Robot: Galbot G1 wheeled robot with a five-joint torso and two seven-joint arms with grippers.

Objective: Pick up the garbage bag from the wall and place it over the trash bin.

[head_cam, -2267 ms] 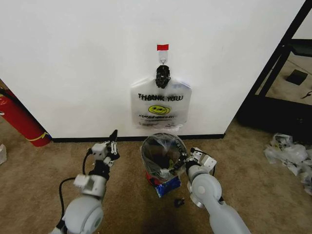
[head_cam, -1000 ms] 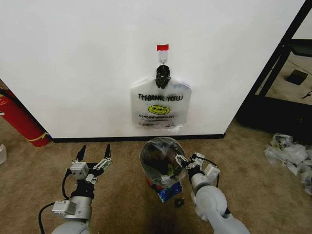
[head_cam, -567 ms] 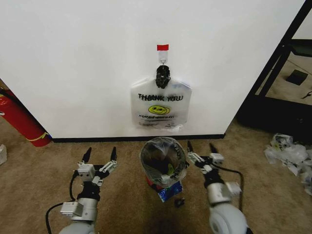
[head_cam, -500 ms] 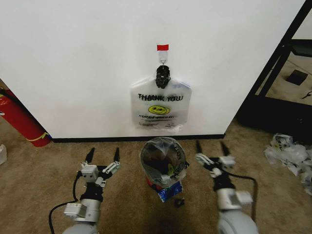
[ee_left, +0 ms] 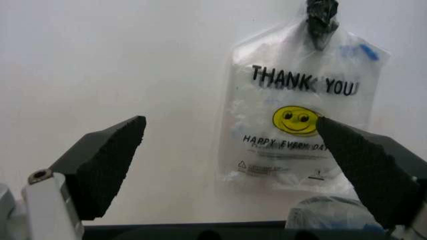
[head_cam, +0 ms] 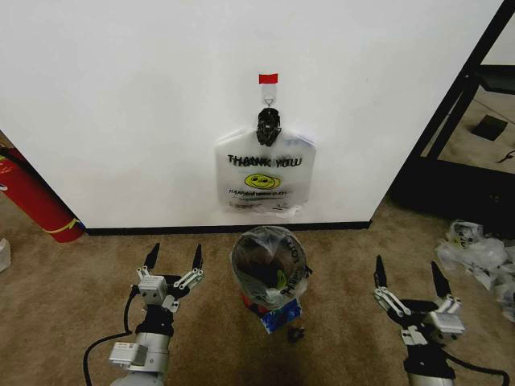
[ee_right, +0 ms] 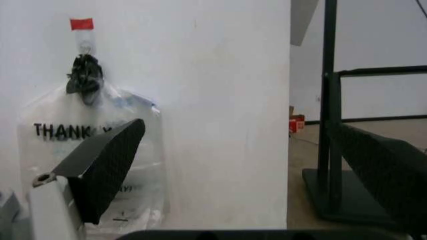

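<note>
The garbage bag (head_cam: 264, 174), translucent white with "THANK YOU" and a yellow smiley, hangs by its knotted black top from a small hook (head_cam: 268, 100) under red tape (head_cam: 268, 78) on the white wall (head_cam: 121, 104). The left wrist view shows the garbage bag (ee_left: 300, 115) ahead, and the right wrist view has the garbage bag (ee_right: 87, 140) off to one side. Below it on the carpet stands the trash bin (head_cam: 269, 269), lined with clear plastic. My left gripper (head_cam: 173, 265) is open to the bin's left. My right gripper (head_cam: 408, 281) is open well to its right. Neither touches anything.
A red fire extinguisher (head_cam: 32, 197) leans at the left wall. Clear plastic scraps (head_cam: 483, 257) lie on the carpet at the right, beside a black shelf frame (head_cam: 451, 121). A blue wrapper (head_cam: 278, 310) and a small black piece (head_cam: 296, 333) lie at the bin's foot.
My right gripper has left the bin's rim, opened, and swung out to the right and back. My left gripper has opened and drawn back a little. Bag and bin have stayed put.
</note>
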